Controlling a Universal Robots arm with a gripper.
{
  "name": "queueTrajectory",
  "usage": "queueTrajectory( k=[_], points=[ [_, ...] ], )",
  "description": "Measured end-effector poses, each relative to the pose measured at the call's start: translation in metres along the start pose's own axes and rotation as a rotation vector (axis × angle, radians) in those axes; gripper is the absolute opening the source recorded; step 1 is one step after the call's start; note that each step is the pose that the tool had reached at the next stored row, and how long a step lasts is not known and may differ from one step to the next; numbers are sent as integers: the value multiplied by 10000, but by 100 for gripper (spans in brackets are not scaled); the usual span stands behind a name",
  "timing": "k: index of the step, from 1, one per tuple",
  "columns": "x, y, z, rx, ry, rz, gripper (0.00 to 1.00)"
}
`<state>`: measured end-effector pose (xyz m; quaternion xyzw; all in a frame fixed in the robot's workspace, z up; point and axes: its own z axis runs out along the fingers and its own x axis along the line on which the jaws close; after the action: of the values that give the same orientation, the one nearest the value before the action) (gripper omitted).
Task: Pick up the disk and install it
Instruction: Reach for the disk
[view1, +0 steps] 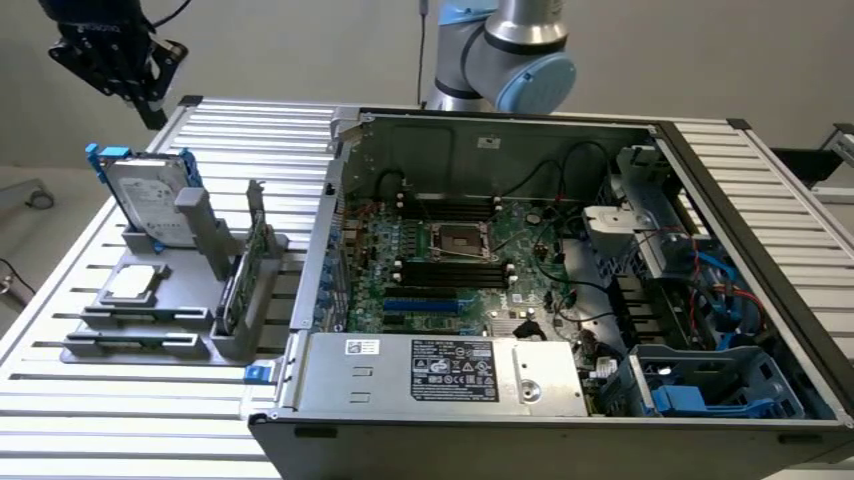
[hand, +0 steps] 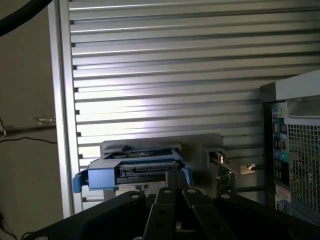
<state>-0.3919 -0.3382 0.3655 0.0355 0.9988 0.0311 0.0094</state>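
Note:
The disk (view1: 147, 195) stands upright in a grey holder (view1: 187, 300) on the slatted table, at the exterior view's left. It is a silver-grey drive with blue rails. My gripper (view1: 147, 105) hangs in the air well above and behind it, shut, with nothing between its fingers. In the wrist view the disk (hand: 135, 170) shows edge-on from above, just beyond the closed gripper (hand: 177, 177).
The open computer case (view1: 561, 130) sits to the exterior view's right of the holder, with the motherboard (view1: 454, 260), a grey box with a white sticker (view1: 441, 370) and a blue drive bay (view1: 707, 385). A small silver chip (view1: 138, 283) and an upright card (view1: 247, 270) rest in the holder.

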Motion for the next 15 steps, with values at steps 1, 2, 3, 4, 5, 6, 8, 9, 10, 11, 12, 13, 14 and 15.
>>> queueTrajectory(
  k=[1,2,3,4,5,6,8,9,10,11,12,13,14,15],
  points=[
    [45,-3,2,-1,1,0,11],
    [94,-7,2,1,5,1,11],
    [136,-10,3,1,9,1,11],
    [181,-13,4,1,15,1,11],
    [228,-17,5,2,21,1,11],
    [273,-20,5,2,28,1,11],
    [363,-26,6,3,41,3,11],
    [405,-29,7,3,46,3,11],
    [428,-30,6,5,53,3,11],
    [434,-31,6,4,56,1,11],
    [434,-31,6,4,56,0,11],
    [434,-31,6,4,56,0,11],
    [434,-31,6,4,57,0,11],
    [434,-31,6,4,56,0,11]
  ],
)
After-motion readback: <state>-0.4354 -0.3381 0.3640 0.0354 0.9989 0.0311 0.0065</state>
